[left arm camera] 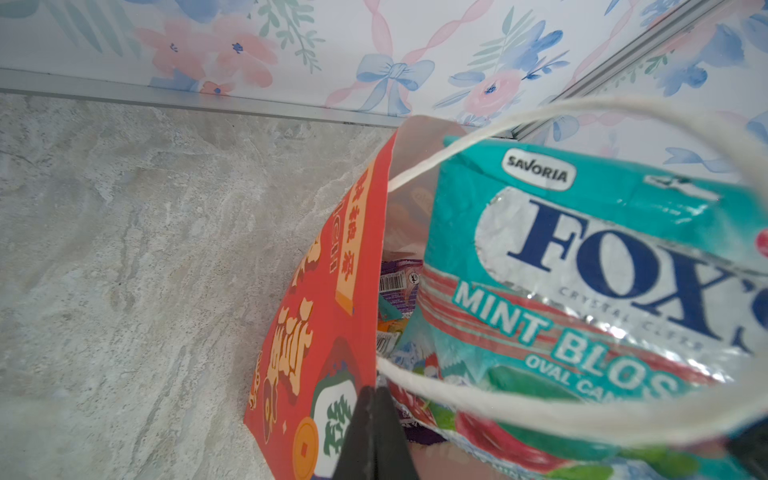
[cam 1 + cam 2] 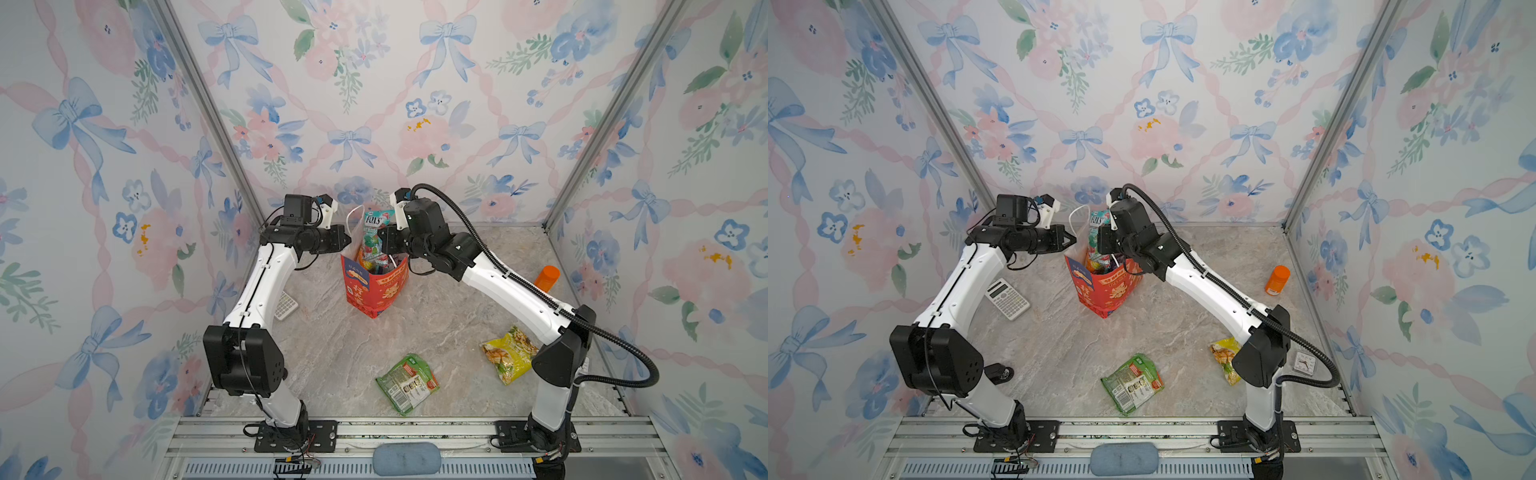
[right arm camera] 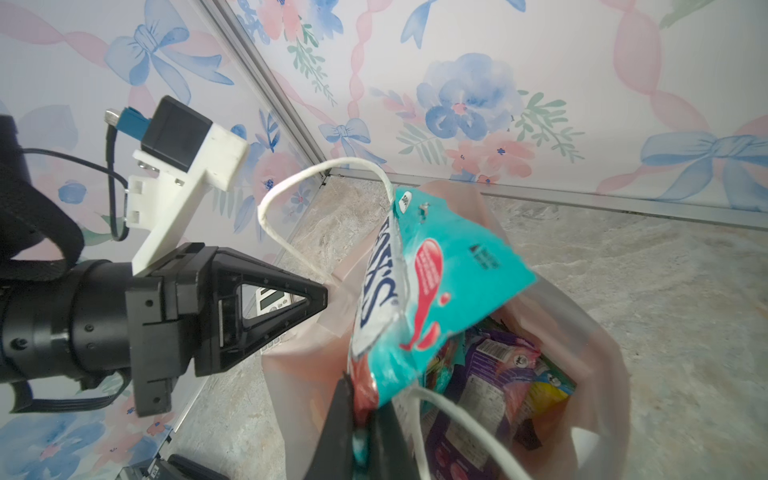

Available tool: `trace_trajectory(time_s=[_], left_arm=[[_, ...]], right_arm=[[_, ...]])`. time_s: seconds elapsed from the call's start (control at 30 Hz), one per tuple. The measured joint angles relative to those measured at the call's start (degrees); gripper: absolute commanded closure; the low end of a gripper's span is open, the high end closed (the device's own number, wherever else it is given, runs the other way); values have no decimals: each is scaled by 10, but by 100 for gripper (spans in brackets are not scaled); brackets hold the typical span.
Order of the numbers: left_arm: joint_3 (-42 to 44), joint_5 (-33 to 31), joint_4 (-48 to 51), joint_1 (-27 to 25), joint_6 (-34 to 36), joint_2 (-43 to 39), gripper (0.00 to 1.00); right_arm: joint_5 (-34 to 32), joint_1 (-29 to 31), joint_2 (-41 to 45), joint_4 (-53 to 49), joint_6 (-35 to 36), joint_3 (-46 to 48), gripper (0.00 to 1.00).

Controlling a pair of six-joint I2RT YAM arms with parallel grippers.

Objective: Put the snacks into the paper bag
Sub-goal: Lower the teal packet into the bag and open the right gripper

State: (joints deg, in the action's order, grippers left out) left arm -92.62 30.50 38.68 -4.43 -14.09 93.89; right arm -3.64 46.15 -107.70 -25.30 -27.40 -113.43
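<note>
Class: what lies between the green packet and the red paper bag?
Only bare table between green packet and paper bag, in both top views.

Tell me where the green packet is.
In both top views the green packet lies flat on the table, front centre. The yellow packet is to its right and the paper bag stands behind it.

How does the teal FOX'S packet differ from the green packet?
The teal packet sticks up out of the red bag; the green packet lies flat on the table. The right gripper holds the teal packet; nothing touches the green packet. Both are crinkly snack packets.
</note>
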Motion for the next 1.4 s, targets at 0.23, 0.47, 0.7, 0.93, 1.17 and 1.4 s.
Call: trace_trajectory(time_s=[0.23,0.47,0.7,0.93,1.17,1.4], left_arm=[[2,0,0,0,1,-1,100],[2,0,0,0,2,-1,100],[2,0,-2,2,2,-1,100],[3,0,-2,2,2,-1,100],[3,0,-3,2,2,-1,100],[3,0,-3,2,2,-1,100]], right_arm=[[13,0,0,36,-29,12,100],[22,-11,0,75,-62,73,97],[31,-27,11,93,-73,113,36],[66,-27,55,100,-65,114,21],[68,-27,126,114,-56,144,19],[53,-27,199,99,-25,184,18]])
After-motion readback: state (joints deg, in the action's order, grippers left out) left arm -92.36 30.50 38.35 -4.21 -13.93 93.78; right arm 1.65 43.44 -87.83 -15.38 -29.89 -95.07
